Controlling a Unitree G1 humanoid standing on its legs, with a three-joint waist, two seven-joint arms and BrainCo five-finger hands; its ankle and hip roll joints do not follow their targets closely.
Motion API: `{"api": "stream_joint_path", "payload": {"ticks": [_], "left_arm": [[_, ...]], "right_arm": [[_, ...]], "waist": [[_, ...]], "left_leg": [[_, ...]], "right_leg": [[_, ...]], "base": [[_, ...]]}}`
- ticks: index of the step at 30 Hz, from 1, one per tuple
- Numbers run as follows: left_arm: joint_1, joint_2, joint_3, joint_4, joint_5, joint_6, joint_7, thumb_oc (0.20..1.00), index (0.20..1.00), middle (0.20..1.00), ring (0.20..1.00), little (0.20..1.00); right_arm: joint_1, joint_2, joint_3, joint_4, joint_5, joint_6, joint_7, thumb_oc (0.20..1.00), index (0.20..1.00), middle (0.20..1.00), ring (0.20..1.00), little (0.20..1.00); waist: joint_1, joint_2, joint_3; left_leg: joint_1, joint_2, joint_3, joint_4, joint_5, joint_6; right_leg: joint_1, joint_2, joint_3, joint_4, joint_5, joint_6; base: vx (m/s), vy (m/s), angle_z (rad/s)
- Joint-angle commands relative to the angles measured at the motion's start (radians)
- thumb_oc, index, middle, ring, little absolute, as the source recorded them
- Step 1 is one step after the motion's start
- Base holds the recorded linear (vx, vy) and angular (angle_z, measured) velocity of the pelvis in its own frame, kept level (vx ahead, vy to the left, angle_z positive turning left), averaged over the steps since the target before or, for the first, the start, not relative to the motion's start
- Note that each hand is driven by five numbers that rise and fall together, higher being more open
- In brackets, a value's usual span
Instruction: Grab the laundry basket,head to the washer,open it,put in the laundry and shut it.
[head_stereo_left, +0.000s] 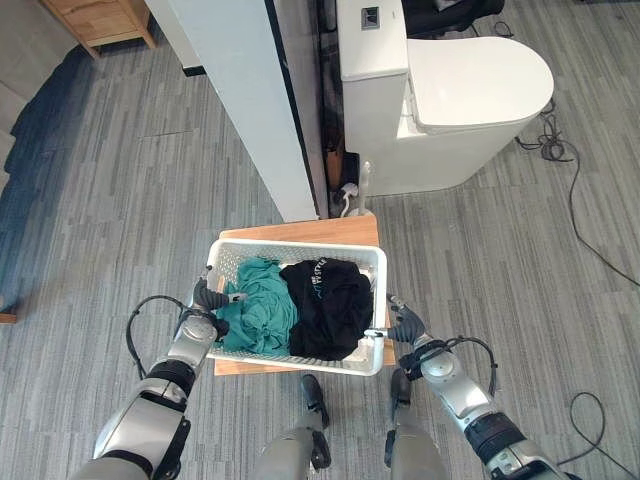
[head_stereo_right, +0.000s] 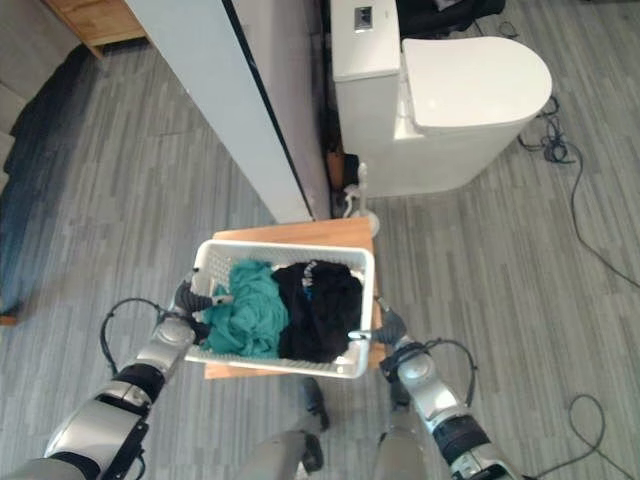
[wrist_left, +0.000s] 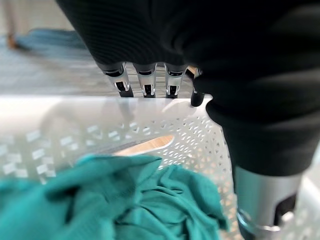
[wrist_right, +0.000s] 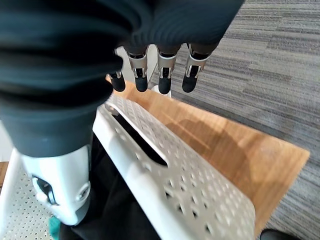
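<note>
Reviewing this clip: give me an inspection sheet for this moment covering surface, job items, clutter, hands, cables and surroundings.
Surface: low wooden table on grey plank floor, carrying the basket.
Job's things: white laundry basket holding a teal garment and a black garment.
Clutter: nothing seen on the table.
Hands: left robot hand at the basket's left end, fingers over its rim; right robot hand beside the right end, fingers straight, not gripping.
Cables: black cables on the floor right of the toilet.
Surroundings: white toilet, white partition, wooden furniture.
</note>
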Motion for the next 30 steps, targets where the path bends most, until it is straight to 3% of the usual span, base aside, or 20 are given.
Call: {"api": "stream_joint_path", "payload": {"ticks": [1, 9, 13, 14, 23, 30], "left_arm": [[0.045, -0.056, 0.008, 0.049, -0.127, -0.006, -0.003, 1.0, 1.0, 1.0, 1.0, 1.0], [0.082, -0.094, 0.048, 0.001, -0.252, -0.034, 0.063, 1.0, 1.0, 1.0, 1.0, 1.0], [0.093, -0.103, 0.067, -0.04, -0.309, -0.064, 0.095, 1.0, 1.0, 1.0, 1.0, 1.0], [0.098, -0.111, 0.094, -0.086, -0.375, -0.102, 0.13, 1.0, 1.0, 1.0, 1.0, 1.0], [0.132, -0.112, 0.13, -0.215, -0.437, -0.176, 0.201, 1.0, 1.0, 1.0, 1.0, 1.0], [0.168, -0.103, 0.172, -0.307, -0.495, -0.211, 0.217, 1.0, 1.0, 1.0, 1.0, 1.0]], "right_arm": [[-0.018, 0.044, 0.028, -0.06, 0.014, -0.042, -0.04, 1.0, 1.0, 1.0, 1.0, 1.0], [0.003, 0.048, 0.076, -0.069, 0.095, -0.06, -0.095, 1.0, 1.0, 1.0, 1.0, 1.0], [0.006, 0.046, 0.077, -0.063, 0.125, -0.07, -0.119, 1.0, 1.0, 1.0, 1.0, 1.0], [0.002, 0.045, 0.091, -0.06, 0.153, -0.074, -0.141, 1.0, 1.0, 1.0, 1.0, 1.0], [0.017, 0.046, 0.123, -0.035, 0.237, -0.087, -0.163, 1.0, 1.0, 1.0, 1.0, 1.0], [0.029, 0.028, 0.106, -0.054, 0.226, -0.081, -0.182, 1.0, 1.0, 1.0, 1.0, 1.0]], "waist": [[-0.003, -0.05, -0.004], [0.002, -0.037, -0.013], [0.005, -0.033, -0.017], [0.005, -0.034, -0.016], [0.01, -0.041, -0.024], [0.019, -0.027, -0.023]], "left_leg": [[-0.059, -0.003, -0.067, 0.011, 0.005, -0.056], [-0.064, -0.002, -0.067, 0.011, 0.01, -0.062], [-0.067, -0.002, -0.066, 0.011, 0.01, -0.064], [-0.069, -0.001, -0.065, 0.011, 0.011, -0.066], [-0.068, 0.0, -0.069, 0.011, 0.01, -0.069], [-0.071, 0.003, -0.072, 0.011, 0.012, -0.073]], "right_leg": [[-0.016, -0.15, -0.039, -0.003, 0.171, 0.106], [-0.019, -0.154, -0.043, -0.003, 0.159, 0.106], [-0.021, -0.155, -0.046, -0.003, 0.156, 0.106], [-0.022, -0.156, -0.047, -0.003, 0.154, 0.106], [-0.017, -0.16, -0.054, -0.003, 0.146, 0.106], [-0.018, -0.159, -0.058, -0.003, 0.136, 0.106]], "base": [[0.0, 0.0, 0.0], [0.0, 0.0, 0.0], [0.0, 0.0, 0.0], [0.0, 0.0, 0.0], [0.01, -0.01, 0.02], [0.0, -0.002, 0.01]]}}
